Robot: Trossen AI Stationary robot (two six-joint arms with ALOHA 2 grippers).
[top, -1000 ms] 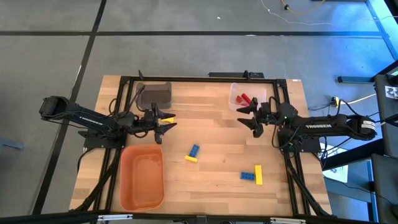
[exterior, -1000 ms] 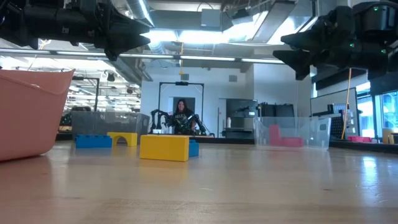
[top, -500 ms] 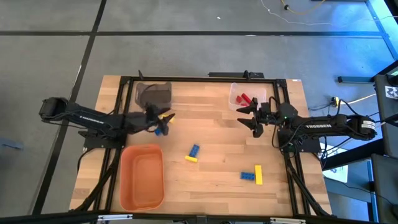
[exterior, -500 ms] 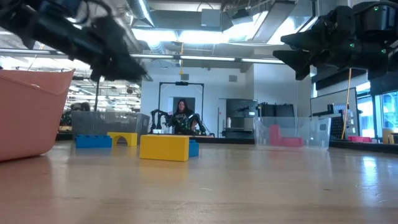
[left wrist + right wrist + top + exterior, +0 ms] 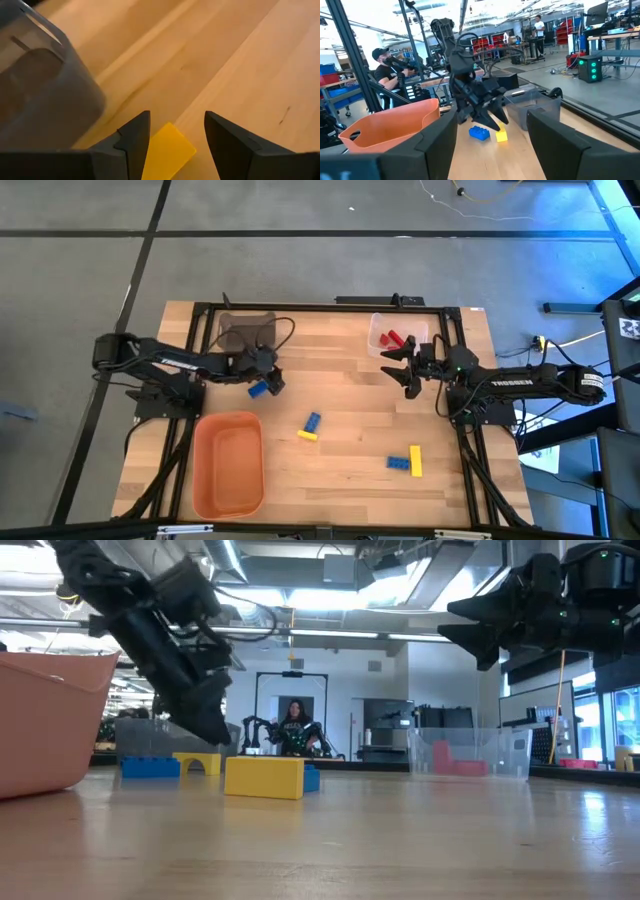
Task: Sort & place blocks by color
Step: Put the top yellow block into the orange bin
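Jaws of the left gripper point(image 5: 268, 383) stand parted, pointing down over a yellow block point(image 5: 167, 152) that lies between the fingers, untouched as far as can be seen; a blue block point(image 5: 258, 389) sits just beside it, near the grey bin point(image 5: 247, 332), whose contents cannot be made out. Below on the bench point(image 5: 350, 480), the orange bin point(image 5: 228, 465) looks bare inside. Mid-bench lie a blue-and-yellow block pair point(image 5: 311, 426) and another blue-and-yellow pair point(image 5: 407, 461), with open wood around them. Right gripper point(image 5: 402, 367) hovers, parted and holding nothing, beside the clear bin point(image 5: 378, 327) containing red blocks point(image 5: 394, 339).
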